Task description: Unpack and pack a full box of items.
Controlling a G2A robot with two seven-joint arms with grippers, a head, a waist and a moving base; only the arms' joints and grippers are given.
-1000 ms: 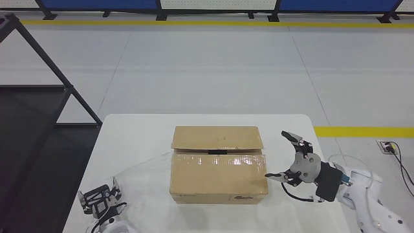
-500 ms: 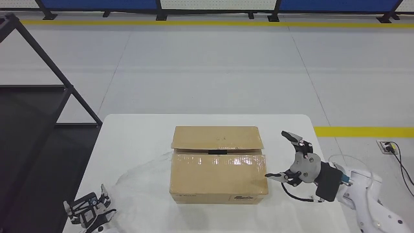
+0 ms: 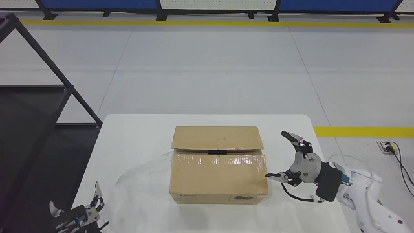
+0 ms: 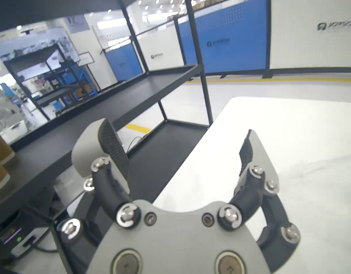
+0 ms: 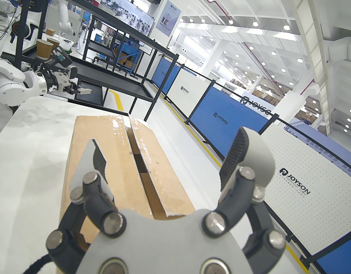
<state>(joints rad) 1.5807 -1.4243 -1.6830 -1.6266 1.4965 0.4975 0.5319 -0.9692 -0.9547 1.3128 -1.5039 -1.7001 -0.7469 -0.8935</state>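
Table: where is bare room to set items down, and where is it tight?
Bare: the wide patch between the box and the table's left edge, and the strip beyond the box to the far edge. Tight: right of the box, beside the open right gripper, and the near-left corner by the left gripper.

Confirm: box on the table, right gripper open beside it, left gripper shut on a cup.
Wrong about the left gripper: the left wrist view shows it open and empty. The rest holds: the box is on the table, with the right gripper open beside it.
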